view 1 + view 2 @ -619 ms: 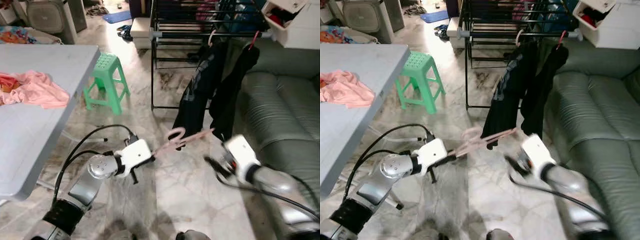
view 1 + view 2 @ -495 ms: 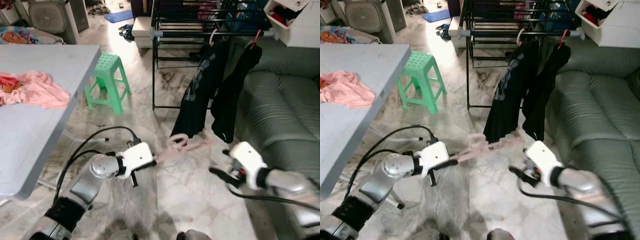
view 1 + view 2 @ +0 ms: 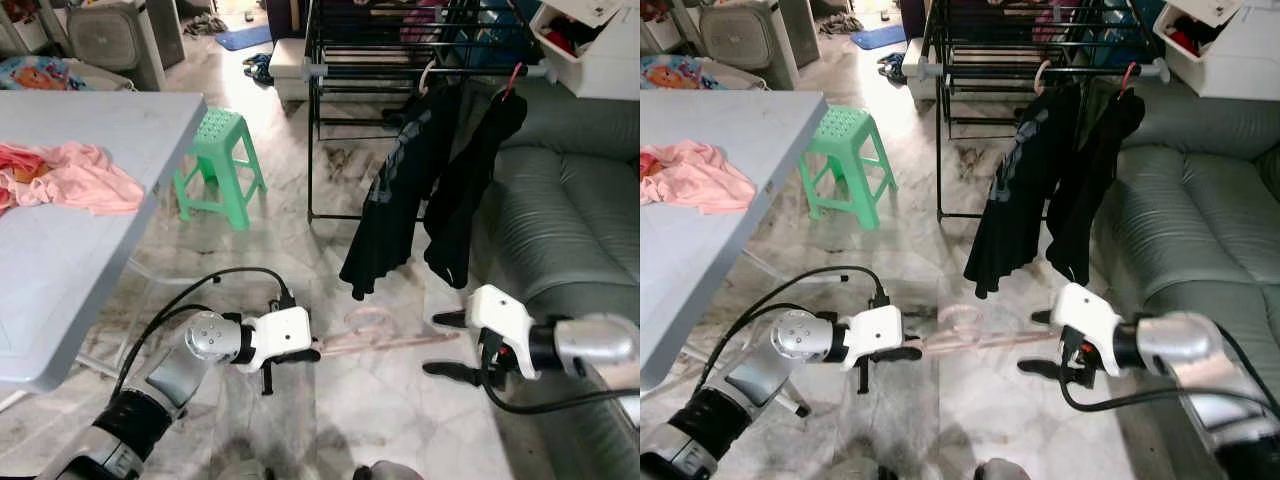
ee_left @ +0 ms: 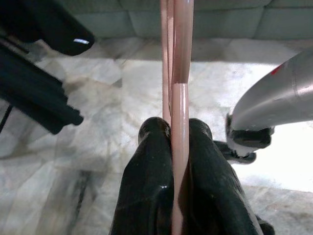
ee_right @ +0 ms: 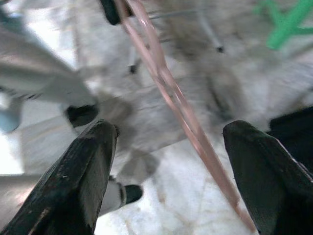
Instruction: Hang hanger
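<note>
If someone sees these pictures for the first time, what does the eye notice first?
First, the pink hanger, held low over the marble floor by the shut left gripper, its far end between the open fingers of the right gripper. Behind it, two black garments hang from the drying rack beside the green sofa.

Hanger [image 3: 385,335] lowered toward floor; right gripper [image 3: 447,344] jaws spread.

Words: none can be read anywhere.
Numbers: none can be read.
Brands and signs: none can be seen.
Black shirt [image 3: 392,200]: a grey print can be seen on it, but it is too small and folded to be read.
</note>
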Controlling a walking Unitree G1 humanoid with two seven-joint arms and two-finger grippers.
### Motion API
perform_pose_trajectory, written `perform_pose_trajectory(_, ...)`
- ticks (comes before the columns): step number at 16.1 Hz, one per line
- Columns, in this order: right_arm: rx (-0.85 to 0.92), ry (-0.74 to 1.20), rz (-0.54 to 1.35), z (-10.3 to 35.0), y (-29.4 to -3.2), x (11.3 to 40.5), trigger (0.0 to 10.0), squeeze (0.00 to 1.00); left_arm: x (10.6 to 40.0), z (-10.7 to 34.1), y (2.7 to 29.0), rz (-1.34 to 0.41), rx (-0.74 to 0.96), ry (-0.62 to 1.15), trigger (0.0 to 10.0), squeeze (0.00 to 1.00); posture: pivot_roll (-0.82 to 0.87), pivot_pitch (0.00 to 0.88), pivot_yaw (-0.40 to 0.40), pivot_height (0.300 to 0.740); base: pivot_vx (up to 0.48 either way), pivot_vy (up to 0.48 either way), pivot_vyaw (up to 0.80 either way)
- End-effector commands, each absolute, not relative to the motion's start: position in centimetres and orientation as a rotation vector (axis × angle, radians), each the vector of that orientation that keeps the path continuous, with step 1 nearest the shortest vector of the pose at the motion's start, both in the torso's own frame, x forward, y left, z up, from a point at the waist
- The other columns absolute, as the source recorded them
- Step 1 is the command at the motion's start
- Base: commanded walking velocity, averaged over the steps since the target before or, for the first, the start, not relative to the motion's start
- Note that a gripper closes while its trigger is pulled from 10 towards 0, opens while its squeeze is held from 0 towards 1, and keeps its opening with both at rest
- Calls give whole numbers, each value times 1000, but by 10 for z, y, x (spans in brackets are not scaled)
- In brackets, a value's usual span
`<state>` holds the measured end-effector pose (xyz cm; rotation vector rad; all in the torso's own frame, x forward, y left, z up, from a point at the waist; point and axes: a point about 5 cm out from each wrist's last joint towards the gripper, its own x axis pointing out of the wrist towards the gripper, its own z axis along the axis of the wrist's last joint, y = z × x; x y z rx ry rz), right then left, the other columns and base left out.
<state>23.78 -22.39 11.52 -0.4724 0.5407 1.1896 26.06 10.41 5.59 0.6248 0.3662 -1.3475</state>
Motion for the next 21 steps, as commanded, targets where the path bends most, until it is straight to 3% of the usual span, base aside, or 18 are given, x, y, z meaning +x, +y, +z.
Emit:
perform_pose_trajectory(1,-511,584,1254,113,-226,242,10000,0,263,60,99,-1374,645,344,10000,0,-53,18,15,740,0,0,0)
perform_pose_trajectory(2,-529,601,1267,111,-228,244,9098,0,263,61,96,-1382,637,334,10000,0,-52,16,14,740,0,0,0)
perform_pose_trajectory(3,-590,601,1287,109,-227,250,4627,0,262,63,91,-1399,614,313,10000,0,-52,14,12,740,0,0,0)
perform_pose_trajectory(4,-608,598,1296,109,-226,255,1804,0,261,64,89,-1410,609,309,10000,0,-55,11,11,740,0,0,0)
perform_pose_trajectory(5,-621,595,1304,109,-224,258,0,0,261,63,88,-1414,608,309,10000,0,-55,11,10,740,0,0,0)
perform_pose_trajectory(8,-752,587,1389,108,-215,277,0,0,259,61,84,-1449,619,300,10000,0,-53,7,8,740,0,0,0)
perform_pose_trajectory(15,-743,668,1505,87,-210,278,0,0,263,64,81,-1457,629,282,10000,0,-47,4,6,740,0,0,0)
perform_pose_trajectory(21,-749,650,1493,90,-210,288,0,0,264,63,82,-1459,637,288,10000,0,-45,16,6,740,0,0,0)
